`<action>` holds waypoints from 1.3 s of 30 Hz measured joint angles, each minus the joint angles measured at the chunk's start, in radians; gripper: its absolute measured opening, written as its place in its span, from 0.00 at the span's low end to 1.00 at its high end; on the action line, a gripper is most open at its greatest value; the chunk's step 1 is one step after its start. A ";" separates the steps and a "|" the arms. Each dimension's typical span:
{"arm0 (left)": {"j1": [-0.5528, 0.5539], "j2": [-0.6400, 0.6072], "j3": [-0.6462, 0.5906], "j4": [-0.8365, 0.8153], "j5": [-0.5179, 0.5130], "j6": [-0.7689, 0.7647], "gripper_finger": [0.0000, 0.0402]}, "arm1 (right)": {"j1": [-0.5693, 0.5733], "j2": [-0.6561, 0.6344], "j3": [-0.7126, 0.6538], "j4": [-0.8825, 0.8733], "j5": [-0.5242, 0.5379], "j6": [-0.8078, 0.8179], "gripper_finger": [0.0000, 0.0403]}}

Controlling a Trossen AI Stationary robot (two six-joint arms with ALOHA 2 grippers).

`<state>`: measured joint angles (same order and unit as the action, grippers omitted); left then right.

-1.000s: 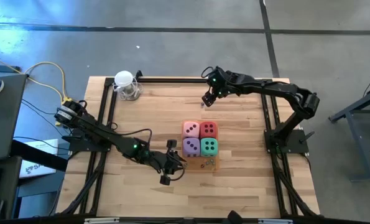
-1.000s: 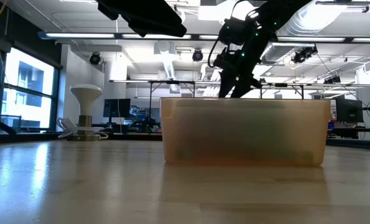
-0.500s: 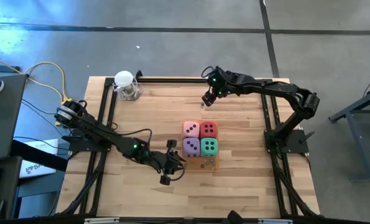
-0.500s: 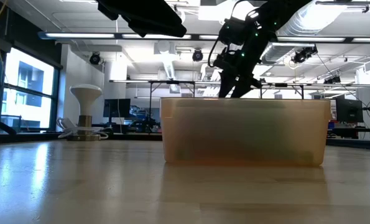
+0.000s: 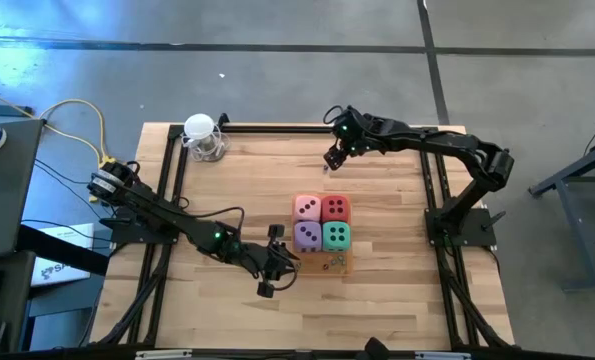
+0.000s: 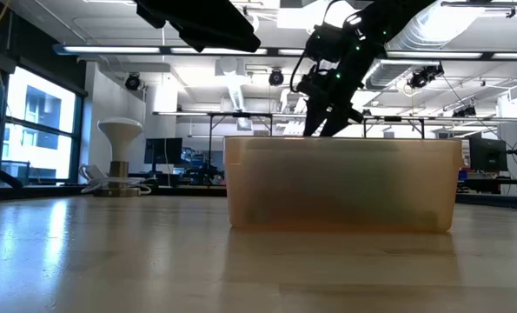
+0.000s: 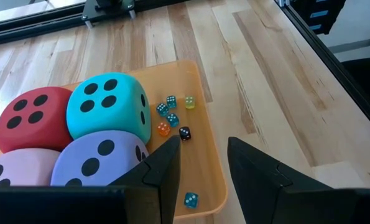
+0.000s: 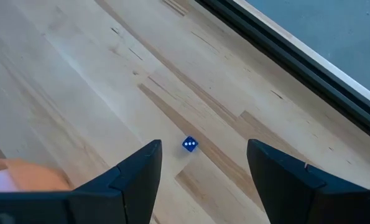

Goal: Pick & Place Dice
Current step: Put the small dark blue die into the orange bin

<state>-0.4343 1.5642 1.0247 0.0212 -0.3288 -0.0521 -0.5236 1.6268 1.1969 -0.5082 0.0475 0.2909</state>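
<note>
Right end effector (image 8: 200, 165) open above small blue die (image 8: 189, 144); bare wood around.

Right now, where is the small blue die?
In the right wrist view, the small blue die lies alone on the bare wooden table, just beyond the open right gripper.

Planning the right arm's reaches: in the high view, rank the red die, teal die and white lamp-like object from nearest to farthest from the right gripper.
From the right gripper:
1. Red die, tray's far right.
2. Teal die, directly behind the red one.
3. White lamp-like object, table's far-left corner.

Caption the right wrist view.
Open right gripper poised over a small blue die lying alone on the wooden table.
</note>
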 joint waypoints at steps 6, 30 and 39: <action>0.000 0.000 0.000 -0.003 0.000 0.000 0.32 | 0.000 0.000 0.000 0.031 0.001 0.000 0.57; 0.000 0.000 0.000 -0.008 0.000 0.000 0.32 | 0.000 0.000 0.000 0.026 0.002 0.002 0.57; 0.000 0.000 0.000 -0.007 0.000 0.000 0.32 | -0.002 0.000 0.000 0.026 0.036 0.003 0.57</action>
<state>-0.4339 1.5639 1.0245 0.0139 -0.3290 -0.0521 -0.5258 1.6264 1.1969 -0.4818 0.0837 0.2943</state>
